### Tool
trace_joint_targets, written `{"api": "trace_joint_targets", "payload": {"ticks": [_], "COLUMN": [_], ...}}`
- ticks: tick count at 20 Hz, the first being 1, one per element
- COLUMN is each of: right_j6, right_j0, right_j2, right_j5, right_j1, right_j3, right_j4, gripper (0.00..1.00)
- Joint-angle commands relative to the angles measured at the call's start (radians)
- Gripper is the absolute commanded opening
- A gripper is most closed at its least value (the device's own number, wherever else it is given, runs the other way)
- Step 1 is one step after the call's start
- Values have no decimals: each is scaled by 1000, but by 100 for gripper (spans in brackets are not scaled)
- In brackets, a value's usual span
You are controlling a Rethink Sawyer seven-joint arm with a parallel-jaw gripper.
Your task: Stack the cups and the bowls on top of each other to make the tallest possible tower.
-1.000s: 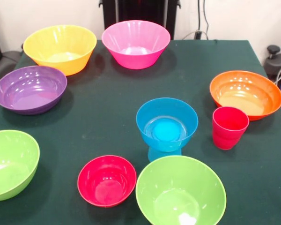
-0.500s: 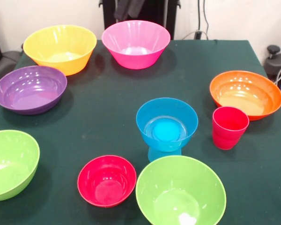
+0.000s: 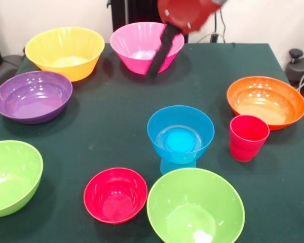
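My tool (image 3: 161,55) hangs over the pink bowl (image 3: 142,43) at the far side of the worktop (image 3: 116,121); only a dark blurred finger shows, so I cannot tell if it is apart or together, and nothing seems held. The tower so far: blue bowl (image 3: 181,132) perched on the upturned blue cup (image 3: 176,166), mid-worktop. Red cup (image 3: 248,137) stands just beside the orange bowl (image 3: 266,100); small red bowl (image 3: 115,194) and a green bowl (image 3: 195,207) sit near the tower's base. Risk: the blue bowl balances on a narrow base, so any brush from my arm coming in could tip it. Glossy rims may slip in a grasp.
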Motion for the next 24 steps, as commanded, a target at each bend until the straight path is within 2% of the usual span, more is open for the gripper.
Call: {"api": "trace_joint_targets", "payload": {"ticks": [1,5,8,12,15,17,21,24], "right_j6": [275,305,308,317,287,284,280,310], "right_j0": [-41,-40,-18,24,65,81,94,91], "right_j2": [48,9,8,0,11,6,-5,-8], "right_j5": [185,227,224,260,288,305,358,361], "right_j1": [114,144,141,93,14,-10,-50,-29], "right_j3": [-182,-242,-218,-141,-56,-32,-34,-84], "right_j4": [12,28,39,46,41,37,35,51], "gripper": [100,100,100,100,100,100,100,100]}}
